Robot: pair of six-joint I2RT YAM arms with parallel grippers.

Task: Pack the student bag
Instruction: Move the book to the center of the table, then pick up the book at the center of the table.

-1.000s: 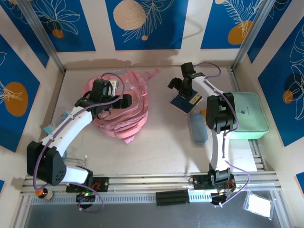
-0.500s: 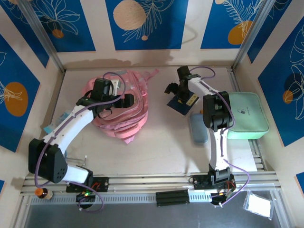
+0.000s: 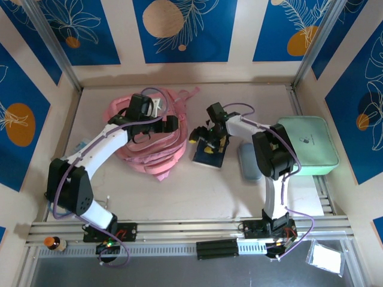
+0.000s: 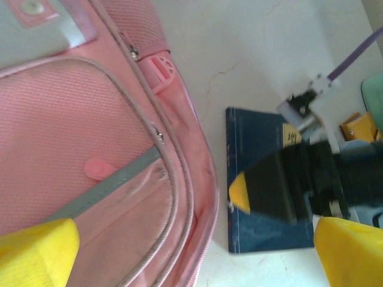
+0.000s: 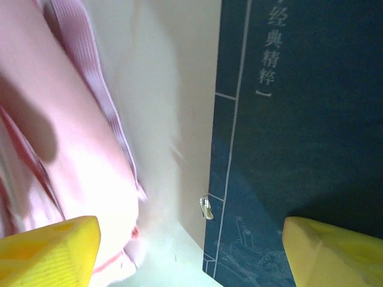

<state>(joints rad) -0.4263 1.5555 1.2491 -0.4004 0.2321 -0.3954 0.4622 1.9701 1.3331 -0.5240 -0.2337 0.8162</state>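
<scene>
while the student bag [image 3: 149, 140] lies flat on the table [image 3: 197, 191] with its pockets up, its zips show but its contents cannot be seen.
item: dark blue book [image 3: 208, 156], lying flat just beside the bag's right edge, with a thin strip of table between them.
item: blue-grey pouch [image 3: 248, 162] and mint-green case [image 3: 308, 146], well to the right of the bag, contents hidden.
left gripper [image 4: 191, 254]: above the bag's right side, jaws at full spread, nothing held.
right gripper [image 5: 191, 251]: over the book's bag-side edge, jaws wide apart, nothing clamped.
change: a second ago the book and right gripper were well to the right of the bag; both are now close to it.
writing: the book cover reads 经典精粹; its yellow sticker [image 4: 291, 136] is illegible.
</scene>
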